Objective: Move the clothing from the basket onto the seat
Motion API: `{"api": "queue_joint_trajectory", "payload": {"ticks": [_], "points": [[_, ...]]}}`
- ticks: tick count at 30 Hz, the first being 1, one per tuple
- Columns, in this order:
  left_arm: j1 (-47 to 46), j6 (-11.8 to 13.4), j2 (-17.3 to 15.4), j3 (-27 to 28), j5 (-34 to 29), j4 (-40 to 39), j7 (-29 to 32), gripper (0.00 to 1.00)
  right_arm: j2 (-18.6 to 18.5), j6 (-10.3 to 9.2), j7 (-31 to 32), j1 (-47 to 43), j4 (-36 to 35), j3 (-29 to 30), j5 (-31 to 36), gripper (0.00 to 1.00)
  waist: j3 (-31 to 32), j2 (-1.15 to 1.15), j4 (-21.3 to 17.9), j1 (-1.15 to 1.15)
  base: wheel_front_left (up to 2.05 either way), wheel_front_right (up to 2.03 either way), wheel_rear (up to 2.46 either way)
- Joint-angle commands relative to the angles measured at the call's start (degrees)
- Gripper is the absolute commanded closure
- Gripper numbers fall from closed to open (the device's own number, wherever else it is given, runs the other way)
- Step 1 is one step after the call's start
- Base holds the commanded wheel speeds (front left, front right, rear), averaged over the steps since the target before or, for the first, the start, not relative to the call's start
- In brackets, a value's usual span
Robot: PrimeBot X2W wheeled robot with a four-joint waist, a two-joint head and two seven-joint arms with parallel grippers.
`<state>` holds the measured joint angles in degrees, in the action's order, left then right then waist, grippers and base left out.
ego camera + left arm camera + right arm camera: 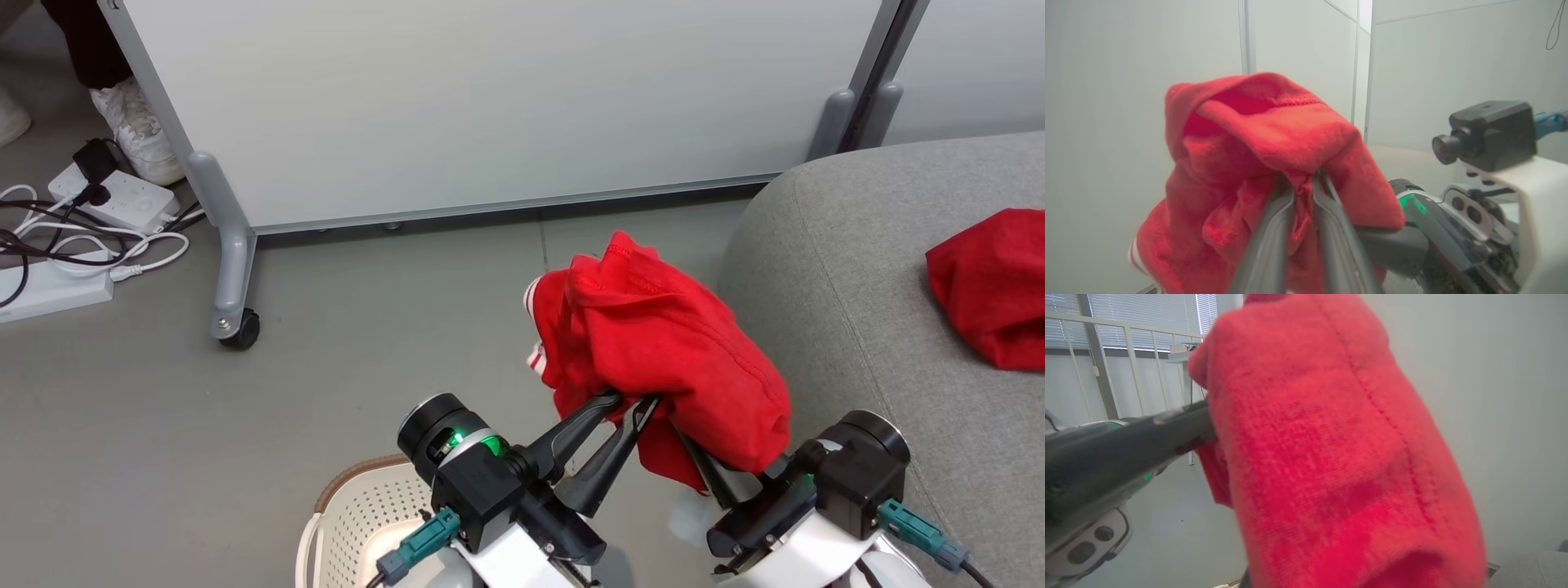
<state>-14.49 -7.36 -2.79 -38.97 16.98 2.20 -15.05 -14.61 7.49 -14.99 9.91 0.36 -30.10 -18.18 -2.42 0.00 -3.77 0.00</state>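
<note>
Our left hand (630, 402) clamps a red garment (669, 343) draped over our right hand (717, 480), whose grip we cannot tell.

red garments (661, 343) (992, 282): 2 | basket (365, 508): 1 | seat (841, 269): 1 | power strips (122, 198) (51, 290): 2

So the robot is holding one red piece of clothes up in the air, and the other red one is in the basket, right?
Not quite. The robot does hold one red garment up in the air, but the other red one is not in the basket. It lies on the grey sofa, as the head view shows.
</note>
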Motion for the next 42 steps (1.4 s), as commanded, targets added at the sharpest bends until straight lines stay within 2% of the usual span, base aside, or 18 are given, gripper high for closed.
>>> {"api": "queue_joint_trajectory", "payload": {"ticks": [1, 4, 6, 7, 8, 9, 17, 29, 35, 42], "points": [[0.73, 0.00, -0.25, 0.61, 0.21, 1.28, -0.08, 1.00, -0.06, 0.01, -0.26, -0.57, -0.20, 0.20, -0.80, 1.00, 0.26, 0.00, -0.15, 0.00, 0.00, 0.00, 0.00], [0.95, 0.69, -0.24, 1.19, 0.49, 2.01, -0.08, 1.00, 0.22, 0.01, -0.27, -0.80, -0.06, 0.44, -1.38, 1.00, 0.49, 0.00, -0.26, 0.00, 0.00, 0.00, 0.00], [1.11, 1.32, -0.25, 1.58, 0.78, 2.87, -0.08, 0.70, 0.27, 0.01, -0.27, -0.85, 0.18, 0.74, -2.02, 1.00, 0.60, 0.00, -0.36, 0.00, 0.00, 0.00, 0.00], [1.10, 1.59, -0.26, 1.73, 0.70, 3.23, -0.08, 0.44, 0.33, 0.01, -0.27, -0.95, 0.36, 0.98, -2.32, 1.00, 0.63, 0.00, -0.39, 0.00, 0.00, 0.00, 0.00], [1.02, 1.57, -0.26, 1.81, 0.62, 3.43, -0.08, 0.09, 0.43, 0.01, -0.27, -1.11, 0.60, 1.30, -2.52, 1.00, 0.66, 0.00, -0.44, 0.00, 0.00, 0.00, 0.00], [1.08, 1.66, -0.24, 1.79, 0.70, 3.91, -0.08, 0.00, 0.49, 0.01, -0.27, -1.25, 0.91, 1.78, -2.66, 1.00, 0.67, 0.00, -0.50, 0.00, 0.00, 0.00, 0.00], [0.78, 1.74, -0.20, 3.67, 0.06, 5.69, -0.09, 0.00, 1.28, 0.01, -0.27, -2.14, 3.31, 8.51, -2.37, 1.00, 0.18, 0.00, -0.92, 0.00, 0.00, 0.00, 0.00], [3.49, 0.22, -0.21, 5.49, -2.15, 8.43, -0.09, 0.00, 2.28, 0.01, -0.27, -4.73, 6.02, 18.21, 0.90, 1.00, -0.39, 0.00, -2.18, 0.00, 0.00, 0.00, 0.00], [5.01, -0.19, -0.26, 3.67, -3.28, 8.23, -0.09, 0.00, 2.39, 0.01, -0.26, -6.30, 7.75, 20.95, 1.25, 1.00, -0.73, 0.00, -2.37, 0.00, 0.00, 0.00, 0.00], [6.17, -0.13, -2.52, -0.44, -1.27, 9.12, -0.09, 0.00, 2.79, 0.01, -0.27, -8.12, 9.55, 23.37, 1.46, 1.00, -0.87, 0.00, -2.46, 0.00, 0.00, 0.00, 0.00]]}}
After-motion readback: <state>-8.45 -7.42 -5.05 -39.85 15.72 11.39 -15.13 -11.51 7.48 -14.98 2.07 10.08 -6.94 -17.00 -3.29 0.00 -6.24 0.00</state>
